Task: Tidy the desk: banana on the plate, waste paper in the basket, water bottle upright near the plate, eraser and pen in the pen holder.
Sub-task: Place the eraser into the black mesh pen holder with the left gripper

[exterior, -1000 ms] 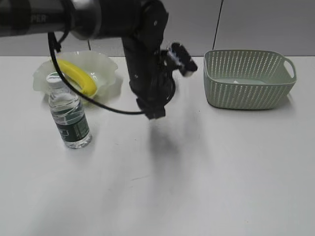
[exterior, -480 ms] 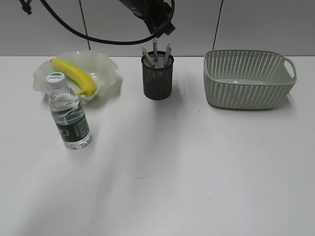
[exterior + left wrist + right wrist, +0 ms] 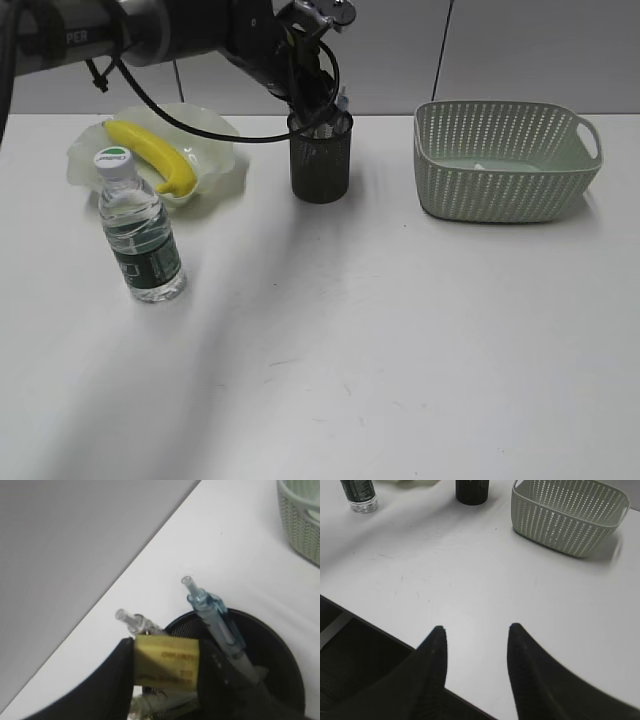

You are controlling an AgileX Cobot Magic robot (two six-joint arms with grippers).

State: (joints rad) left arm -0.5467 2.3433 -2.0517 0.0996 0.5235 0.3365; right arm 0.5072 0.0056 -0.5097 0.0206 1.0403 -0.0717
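Observation:
My left gripper is shut on a yellowish printed eraser right above the mouth of the black mesh pen holder. Three clear pens stand inside the holder. From the exterior view the left arm reaches in from the upper left, with its gripper over the pen holder. The banana lies in the wavy green plate. In front of the plate the water bottle stands upright. The waste paper is hidden. My right gripper is open and holds nothing, well above the desk's near edge.
The perforated green basket stands at the back right, and the right wrist view shows this basket too. The white desk ends at a grey wall behind. Its front edge drops to dark floor.
A second ago the left arm hung in front of the pen holder. It then rose to the top of the view and has now come down onto the holder's mouth.

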